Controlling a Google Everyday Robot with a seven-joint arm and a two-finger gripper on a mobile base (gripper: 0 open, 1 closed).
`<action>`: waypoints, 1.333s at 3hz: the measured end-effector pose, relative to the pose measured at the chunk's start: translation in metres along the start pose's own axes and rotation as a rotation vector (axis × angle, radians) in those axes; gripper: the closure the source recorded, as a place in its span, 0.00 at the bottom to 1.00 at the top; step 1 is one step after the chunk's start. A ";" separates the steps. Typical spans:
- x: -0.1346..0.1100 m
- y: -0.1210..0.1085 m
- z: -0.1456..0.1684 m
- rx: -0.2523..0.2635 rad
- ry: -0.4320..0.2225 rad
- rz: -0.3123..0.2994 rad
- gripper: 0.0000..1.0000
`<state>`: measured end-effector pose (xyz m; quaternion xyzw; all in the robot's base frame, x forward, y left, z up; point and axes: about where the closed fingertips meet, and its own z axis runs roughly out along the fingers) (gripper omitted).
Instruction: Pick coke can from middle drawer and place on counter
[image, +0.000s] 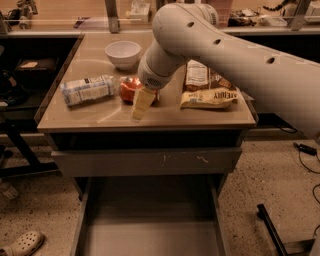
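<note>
The arm enters from the right edge of the frame as a thick off-white link and is run up and to the left to a rounded joint at the upper centre. From there a shorter link is angled down and to the left, ending in the wrist, where a small perforated patch is visible. The gripper is carried just below the wrist, left of centre, and is pointed downward.
</note>
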<state>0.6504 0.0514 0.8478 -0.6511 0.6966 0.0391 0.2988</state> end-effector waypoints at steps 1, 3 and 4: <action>0.000 0.000 0.000 0.000 0.000 0.000 0.00; -0.007 -0.017 -0.069 0.120 0.071 0.020 0.00; -0.017 -0.018 -0.104 0.179 0.079 0.039 0.00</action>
